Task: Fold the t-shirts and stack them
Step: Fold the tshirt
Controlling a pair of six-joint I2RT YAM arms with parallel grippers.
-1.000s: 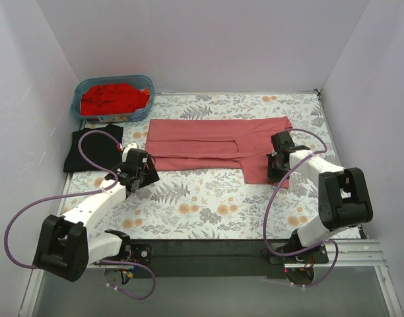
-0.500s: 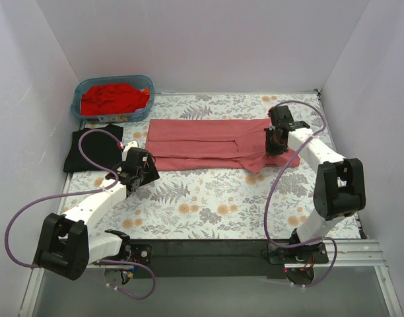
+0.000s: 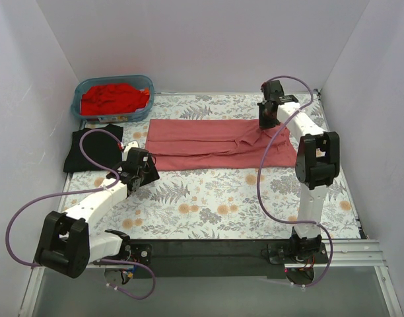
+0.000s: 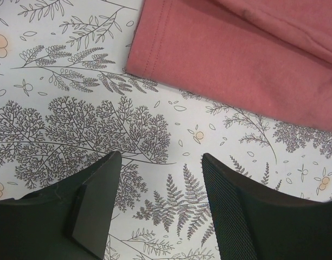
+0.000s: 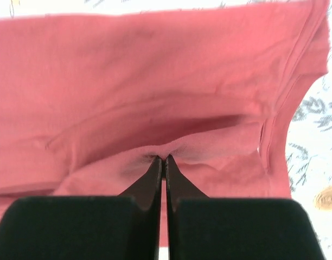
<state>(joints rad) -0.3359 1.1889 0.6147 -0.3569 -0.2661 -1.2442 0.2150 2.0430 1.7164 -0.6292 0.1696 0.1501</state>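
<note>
The salmon-pink t-shirt [image 3: 202, 142] lies part-folded across the tabletop's far middle. The folded black t-shirt [image 3: 90, 148] sits by the left edge, with red t-shirts [image 3: 113, 98] binned in the far-left corner. The right gripper [image 5: 164, 160] pinches pink cloth. The left gripper [image 4: 160, 157] gapes empty near the pink hem.

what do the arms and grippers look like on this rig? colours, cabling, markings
The left arm and right arm have white links with bulky black joint housings. A thin purple cable loops loosely along each. The left gripper and right gripper are black, each with two tapered fingers, one face finely mesh-textured. No markings legible.
</note>
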